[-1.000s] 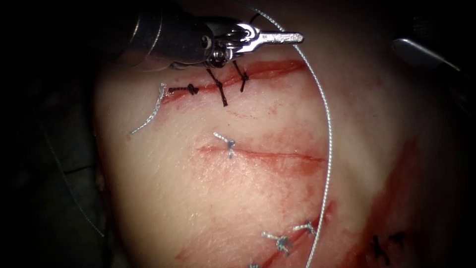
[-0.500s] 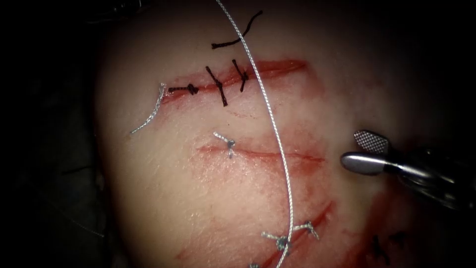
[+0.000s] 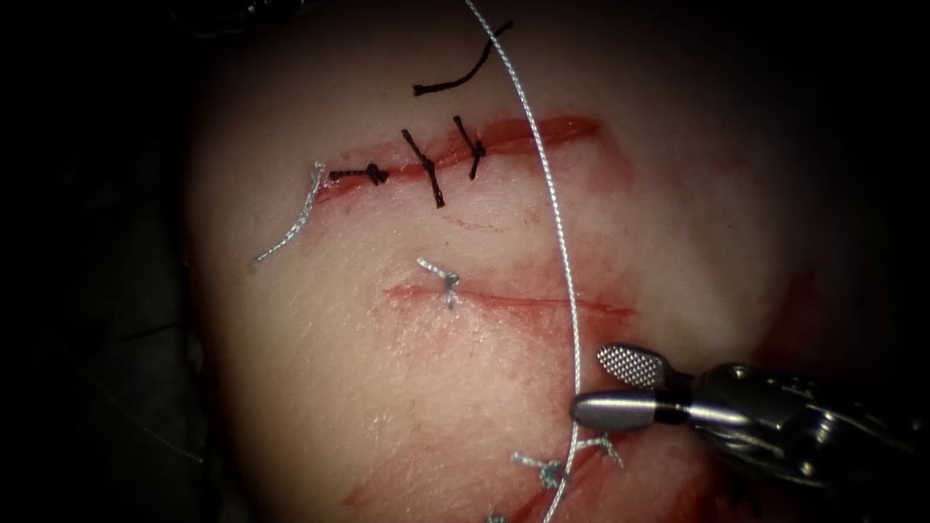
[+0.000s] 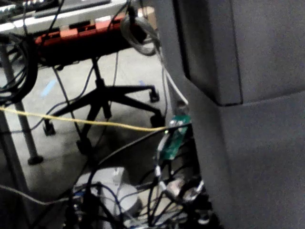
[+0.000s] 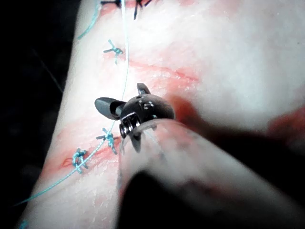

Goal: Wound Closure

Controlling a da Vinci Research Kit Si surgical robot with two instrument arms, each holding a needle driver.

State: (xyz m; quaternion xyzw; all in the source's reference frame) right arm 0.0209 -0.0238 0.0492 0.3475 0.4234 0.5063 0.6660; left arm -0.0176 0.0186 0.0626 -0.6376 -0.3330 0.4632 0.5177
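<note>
I'm parking the right tool [image 3: 620,387] at the lower right of the frame, jaws spread wide and gripping nothing, lower jaw right next to the long silver thread [image 3: 562,252] so a grab looks easy. That thread is arcing down across the tissue [image 3: 320,387] toward the bottom stitches [image 3: 552,473].

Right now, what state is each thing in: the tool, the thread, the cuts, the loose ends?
Right tool: jaws open, holding nothing, beside the thread.
Thread: one long strand curving down across the tissue, not gripped.
Tissue: smeared with red fluid.
Upper cut: three dark stitches on its left part, right part still open.
Middle cut: one pale knot at its left end.
Cut ends of thread: lying loose.
Needle: cannot tell where.
</note>
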